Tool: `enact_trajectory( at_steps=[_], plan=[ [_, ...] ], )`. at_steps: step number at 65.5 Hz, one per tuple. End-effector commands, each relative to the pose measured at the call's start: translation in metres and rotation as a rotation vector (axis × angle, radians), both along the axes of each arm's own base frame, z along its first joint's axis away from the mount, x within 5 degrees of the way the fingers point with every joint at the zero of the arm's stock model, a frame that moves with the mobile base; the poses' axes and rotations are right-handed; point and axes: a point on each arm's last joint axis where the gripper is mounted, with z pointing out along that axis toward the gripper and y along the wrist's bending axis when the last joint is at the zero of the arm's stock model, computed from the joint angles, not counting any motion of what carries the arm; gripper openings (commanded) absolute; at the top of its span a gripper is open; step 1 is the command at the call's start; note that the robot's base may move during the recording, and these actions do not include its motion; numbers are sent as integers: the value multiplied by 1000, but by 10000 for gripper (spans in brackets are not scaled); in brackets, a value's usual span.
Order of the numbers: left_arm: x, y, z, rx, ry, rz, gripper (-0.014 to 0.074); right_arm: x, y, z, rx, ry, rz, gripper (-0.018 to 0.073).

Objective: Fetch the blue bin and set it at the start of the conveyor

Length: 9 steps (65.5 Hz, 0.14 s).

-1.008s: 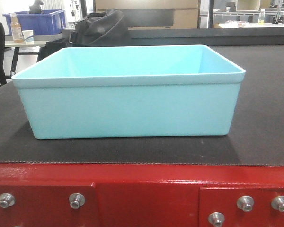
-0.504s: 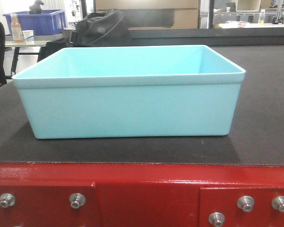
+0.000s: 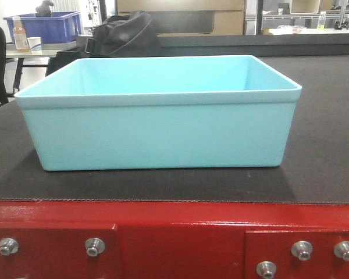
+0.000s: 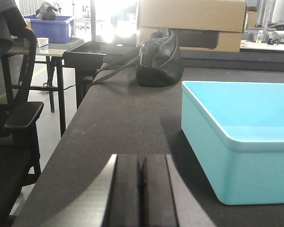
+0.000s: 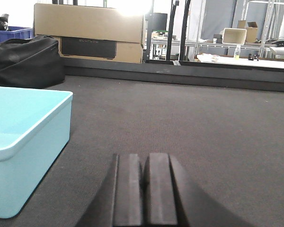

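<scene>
The blue bin (image 3: pixel 157 110), a pale turquoise tub, stands upright and empty on the conveyor start's dark grey belt (image 3: pixel 326 145), just behind the red frame (image 3: pixel 174 232) with silver bolts. In the left wrist view the blue bin (image 4: pixel 241 137) lies to the right of my left gripper (image 4: pixel 141 163), which is shut with nothing in it, pads together just above the belt (image 4: pixel 118 123). In the right wrist view the blue bin (image 5: pixel 23 137) is to the left of my right gripper (image 5: pixel 145 161), also shut and empty. Neither gripper touches the bin.
A black bag (image 4: pixel 158 59) rests on the belt behind the bin, with a cardboard box (image 4: pixel 191 23) beyond it. Off the belt's left edge are a black chair (image 4: pixel 14 118), a table with a cup (image 4: pixel 42 42) and a dark blue bin (image 3: pixel 43 26).
</scene>
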Motion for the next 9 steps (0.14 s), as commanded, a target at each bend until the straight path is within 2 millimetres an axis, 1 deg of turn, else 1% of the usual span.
enact_trajectory(
  at_steps=[1, 9],
  plan=[
    [-1, 0, 3, -5, -27, 4, -111, -1, 0, 1, -3, -19, -5, -163],
    [-1, 0, 3, -5, -27, 4, -111, -1, 0, 1, -3, -19, -5, -163]
  ],
)
